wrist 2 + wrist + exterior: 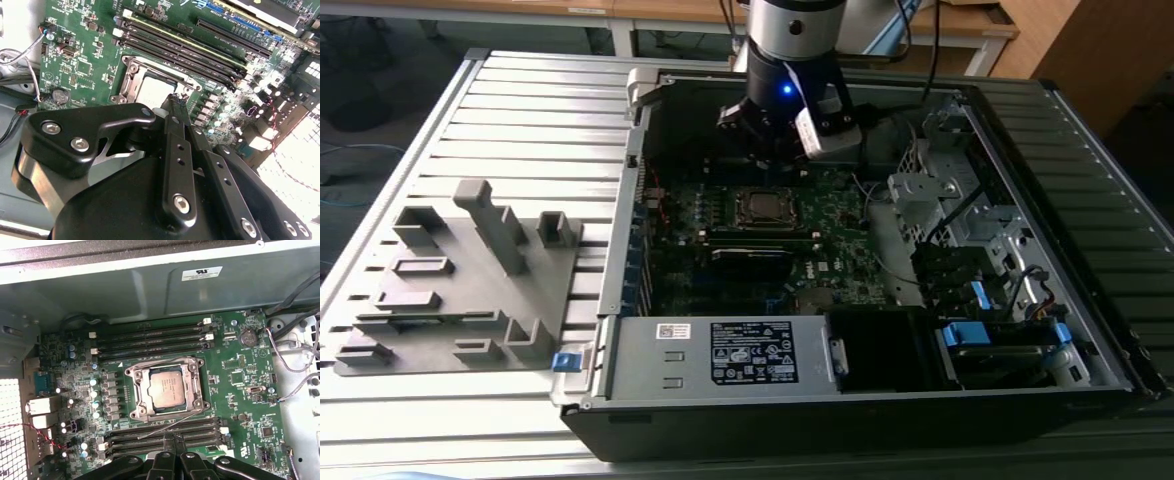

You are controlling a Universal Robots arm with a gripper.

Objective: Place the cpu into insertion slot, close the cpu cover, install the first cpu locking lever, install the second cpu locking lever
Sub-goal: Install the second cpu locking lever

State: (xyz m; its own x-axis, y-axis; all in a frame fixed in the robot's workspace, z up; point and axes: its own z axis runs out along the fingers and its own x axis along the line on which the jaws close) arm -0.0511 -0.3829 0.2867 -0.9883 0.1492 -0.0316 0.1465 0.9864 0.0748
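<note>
The cpu (167, 390) lies flat in the insertion slot (131, 405) on the green motherboard, its silver-grey top showing. The cpu cover (192, 385) is down around it as a silver frame. One thin lever wire (177, 422) slants up loose across the near memory slots; another wire (160, 362) runs along the socket's far edge. My gripper (169, 437) is shut with nothing in it, its tips just short of the loose wire. In the second wrist view the gripper (172, 100) points at the cpu (152, 90). In the exterior view the gripper (774, 150) hangs above the socket (761, 207).
Black memory slots (150, 337) flank the socket on both sides. The open computer case (720, 360) has metal walls all round, with cables (295, 360) and a drive cage (947, 200) at the exterior view's right. A grey fixture tray (454, 280) lies outside the case.
</note>
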